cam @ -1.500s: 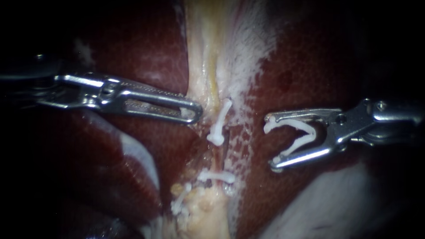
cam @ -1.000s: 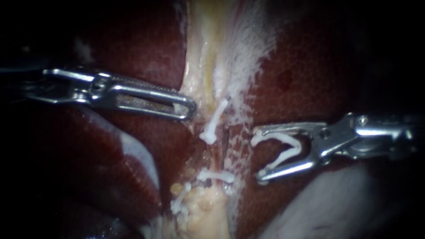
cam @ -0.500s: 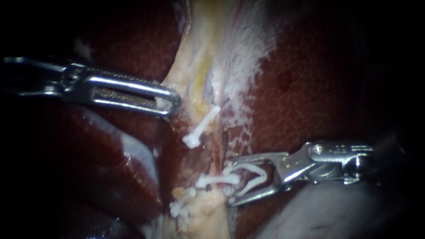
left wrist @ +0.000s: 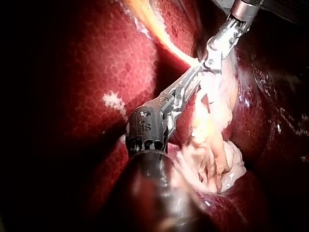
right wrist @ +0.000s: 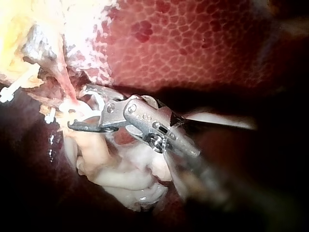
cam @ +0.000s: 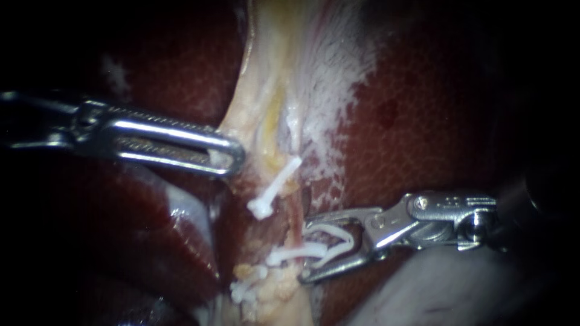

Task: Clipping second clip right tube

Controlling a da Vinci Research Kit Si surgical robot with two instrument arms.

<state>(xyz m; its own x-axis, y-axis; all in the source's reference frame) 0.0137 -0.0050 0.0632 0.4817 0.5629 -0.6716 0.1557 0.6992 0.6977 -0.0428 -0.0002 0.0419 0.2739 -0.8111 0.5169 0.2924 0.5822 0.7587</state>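
In the endoscope view my left instrument [cam: 233, 159] comes in from the left, its slotted jaws shut on the edge of the pale tissue [cam: 257, 115], which is drawn to the left. My right instrument [cam: 309, 249] carries an open white clip [cam: 338, 238] between its spread jaws. It sits against the reddish tube [cam: 295, 210], right beside a closed white clip [cam: 289, 253] there. Another closed clip [cam: 273, 188] lies tilted higher up. In the right wrist view the clip-carrying jaws [right wrist: 79, 110] reach the tube [right wrist: 65, 83].
Dark red liver [cam: 423, 121] lies on both sides of the pale strip. Another white clip [cam: 243, 292] sits on yellowish fat low in the view. A pale glistening lobe [cam: 435, 290] lies under the right instrument's shaft. Pale ragged tissue [left wrist: 212, 154] shows beside the left instrument.
My right instrument has moved left and down from over the liver to the tube beside the lower clip. The left instrument has pulled the pale tissue left, tilting the upper clip.
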